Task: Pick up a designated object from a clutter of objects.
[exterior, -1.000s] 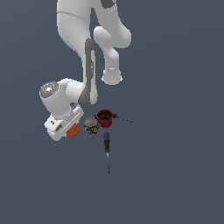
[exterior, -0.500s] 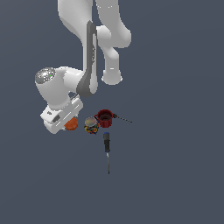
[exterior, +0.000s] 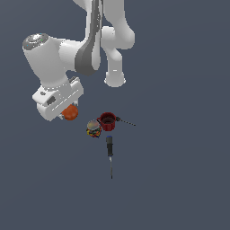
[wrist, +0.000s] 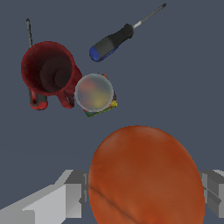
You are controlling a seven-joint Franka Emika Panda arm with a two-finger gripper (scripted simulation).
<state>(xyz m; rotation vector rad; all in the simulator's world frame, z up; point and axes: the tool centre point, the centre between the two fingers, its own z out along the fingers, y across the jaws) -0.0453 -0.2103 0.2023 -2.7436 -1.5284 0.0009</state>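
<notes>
The orange ball (exterior: 70, 112) hangs under my white gripper (exterior: 67, 114) at the exterior view's left, lifted off the floor. In the wrist view the ball (wrist: 146, 177) fills the space between my two grey fingers (wrist: 75, 192), which are shut on it. The rest of the clutter lies to the exterior view's right of the ball: a red mug (exterior: 107, 121), a multicoloured jar-like item (exterior: 93, 128), a dark-handled screwdriver (exterior: 109, 150) and a thin dark stick (exterior: 126, 121). The wrist view shows the mug (wrist: 47, 70), the jar (wrist: 95, 94) and the screwdriver (wrist: 114, 40) below.
The arm's white base (exterior: 114, 78) stands behind the clutter. A plain grey-blue floor (exterior: 179, 170) lies all around.
The gripper has risen and drifted to the exterior view's left with the orange ball in it. The mug, jar, screwdriver and stick have not moved.
</notes>
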